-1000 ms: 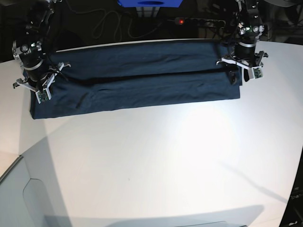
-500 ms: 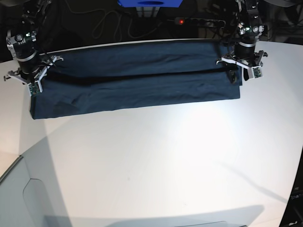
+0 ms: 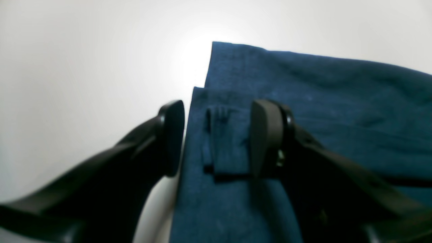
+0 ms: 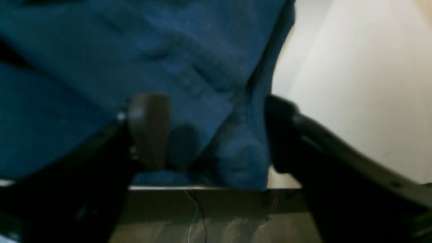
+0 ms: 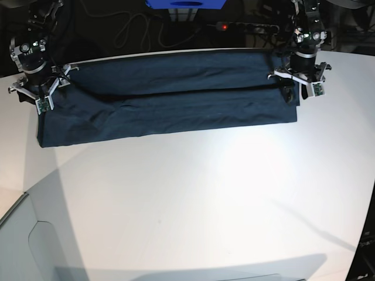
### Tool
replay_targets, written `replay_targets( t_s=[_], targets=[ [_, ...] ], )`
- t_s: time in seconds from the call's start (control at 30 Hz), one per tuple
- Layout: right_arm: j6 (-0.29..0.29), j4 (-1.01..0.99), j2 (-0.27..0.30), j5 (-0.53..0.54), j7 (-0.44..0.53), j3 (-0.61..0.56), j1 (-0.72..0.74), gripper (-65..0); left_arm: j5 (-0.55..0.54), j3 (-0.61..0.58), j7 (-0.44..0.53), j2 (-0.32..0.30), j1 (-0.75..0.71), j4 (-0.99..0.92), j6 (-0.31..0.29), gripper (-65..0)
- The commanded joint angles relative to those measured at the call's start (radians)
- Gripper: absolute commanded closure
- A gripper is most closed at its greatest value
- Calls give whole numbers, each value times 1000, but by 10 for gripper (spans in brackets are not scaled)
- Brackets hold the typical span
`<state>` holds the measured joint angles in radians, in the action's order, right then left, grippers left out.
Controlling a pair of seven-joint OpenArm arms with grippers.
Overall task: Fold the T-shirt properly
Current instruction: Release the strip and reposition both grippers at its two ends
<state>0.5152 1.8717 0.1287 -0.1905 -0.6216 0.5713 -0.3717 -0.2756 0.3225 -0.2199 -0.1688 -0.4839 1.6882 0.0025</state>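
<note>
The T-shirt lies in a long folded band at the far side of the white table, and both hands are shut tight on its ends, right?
Not quite: both hands are open over the T-shirt's ends, as both wrist views show.

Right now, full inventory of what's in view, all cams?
T-shirt: 1, dark navy, folded into a long band across the far side of the table.
Table: 1, white, near part bare.
Power strip: 1, dark with a red light, on the floor behind the table.
Cables: a few, pale, looped on the dark floor behind the table.
Blue object: 1, top edge of the base view, cropped; cannot tell what it is.
Left gripper: 1, black, open, straddling the shirt's end by its edge.
Right gripper: 1, black, open, over the shirt's other end at the table's back edge.
</note>
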Motion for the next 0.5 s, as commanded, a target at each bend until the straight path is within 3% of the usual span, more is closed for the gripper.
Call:
replay_targets(
  t_s=[0.0,0.23,0.47],
  targets=[
    [9,19,12,7,22,33,3,-468,-1,5,26,-10,-3,16,-2,-305],
    [9,104,-28,10,22,94,7,-493,-3,14,23,-11,-3,33,-2,-309],
    [10,26,-42,10,35,-20,10,-493,-6,68,18,-10,-3,77,-3,-310]
  ],
)
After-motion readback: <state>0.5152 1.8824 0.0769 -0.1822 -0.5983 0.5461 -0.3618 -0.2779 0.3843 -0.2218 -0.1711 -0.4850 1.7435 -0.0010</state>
